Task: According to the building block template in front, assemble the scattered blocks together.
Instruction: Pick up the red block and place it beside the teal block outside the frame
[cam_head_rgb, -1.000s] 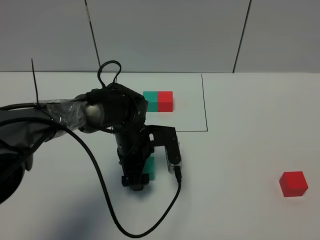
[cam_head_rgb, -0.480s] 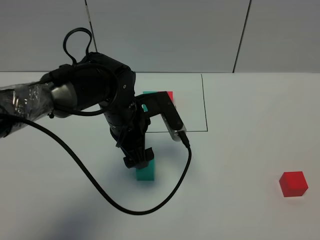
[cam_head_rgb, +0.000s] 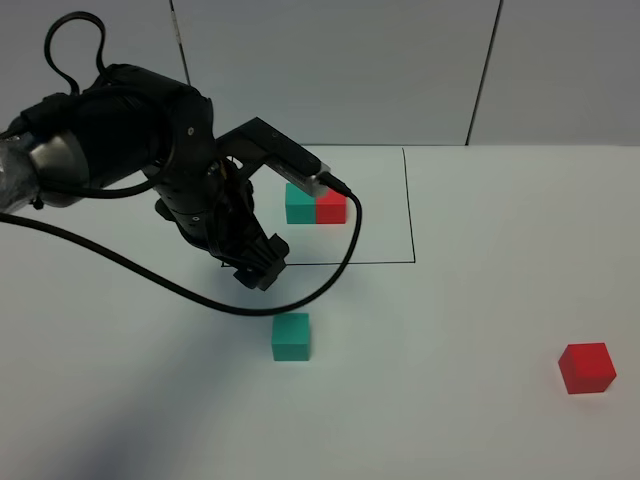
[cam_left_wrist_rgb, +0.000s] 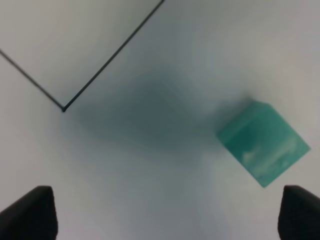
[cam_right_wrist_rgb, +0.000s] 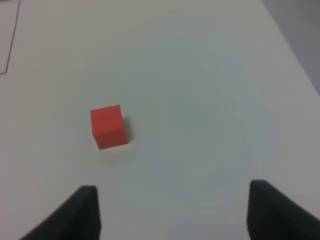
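The template, a green and red pair (cam_head_rgb: 316, 203), sits inside the black drawn rectangle (cam_head_rgb: 411, 205). A loose teal-green cube (cam_head_rgb: 291, 336) rests on the white table in front of that rectangle, and it also shows in the left wrist view (cam_left_wrist_rgb: 262, 142). My left gripper (cam_head_rgb: 256, 270) hangs above the table, behind and left of this cube. It is open and holds nothing (cam_left_wrist_rgb: 165, 217). The loose red cube (cam_head_rgb: 587, 367) lies far right. My right gripper (cam_right_wrist_rgb: 180, 210) is open, and the red cube (cam_right_wrist_rgb: 107, 126) lies ahead of it, apart from the fingers.
A black cable (cam_head_rgb: 200, 295) loops from the left arm down over the table, left of the green cube. A corner of the drawn rectangle (cam_left_wrist_rgb: 63, 108) shows in the left wrist view. The white wall (cam_head_rgb: 330, 70) closes the back.
The left arm has lifted and swung back and to the left, away from the green cube. The cube stays on the table, now uncovered. The red cube has not moved.
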